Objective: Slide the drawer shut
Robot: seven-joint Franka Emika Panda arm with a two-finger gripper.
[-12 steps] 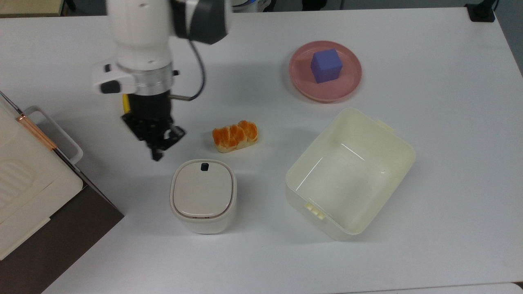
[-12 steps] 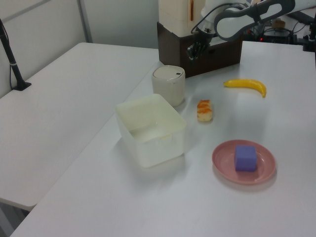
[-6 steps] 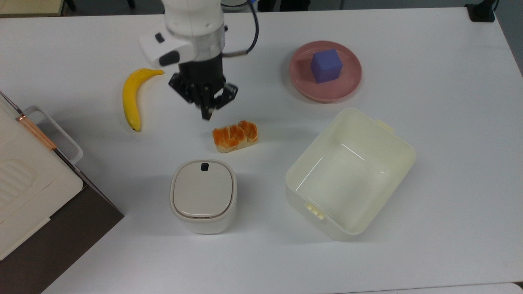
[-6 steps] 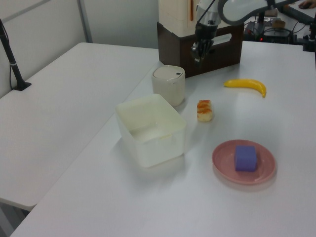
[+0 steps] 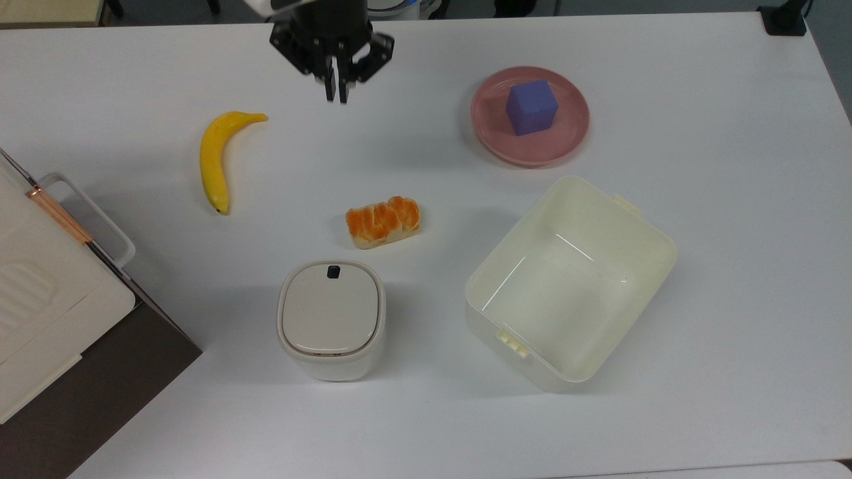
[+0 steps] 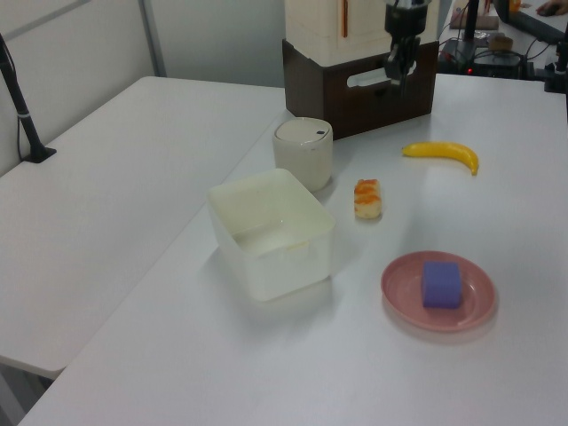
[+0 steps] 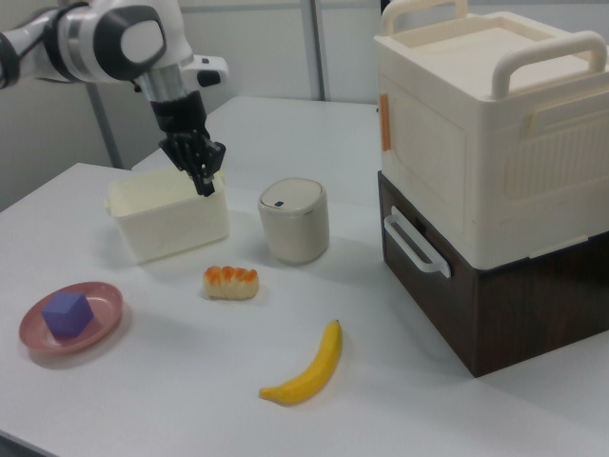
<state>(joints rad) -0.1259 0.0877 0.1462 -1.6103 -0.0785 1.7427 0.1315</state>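
The drawer (image 7: pixel 419 278) is the dark brown front panel of the brown cabinet (image 7: pixel 519 305), and it carries a white loop handle (image 7: pixel 415 248). In the right view the panel sits flush with the cabinet body. The same handle (image 5: pixel 93 216) shows at the top view's left edge. My gripper (image 5: pixel 335 93) hangs above the table at the top view's upper middle, far from the handle. Its fingers are slightly apart with nothing between them. In the right view the gripper (image 7: pixel 203 186) is in front of the cream tub. In the left view the gripper (image 6: pixel 401 78) overlaps the cabinet front.
A banana (image 5: pixel 216 156), a bread piece (image 5: pixel 383 221) and a white lidded bin (image 5: pixel 331 319) lie between gripper and cabinet. A cream tub (image 5: pixel 486 332) and a pink plate (image 5: pixel 492 140) with a purple cube (image 5: pixel 530 106) are to the top view's right. A cream appliance (image 7: pixel 476 124) sits on the cabinet.
My gripper has pulled away from beside the drawer handle and travelled toward the top view's upper middle, uncovering the banana. Nothing else has moved.
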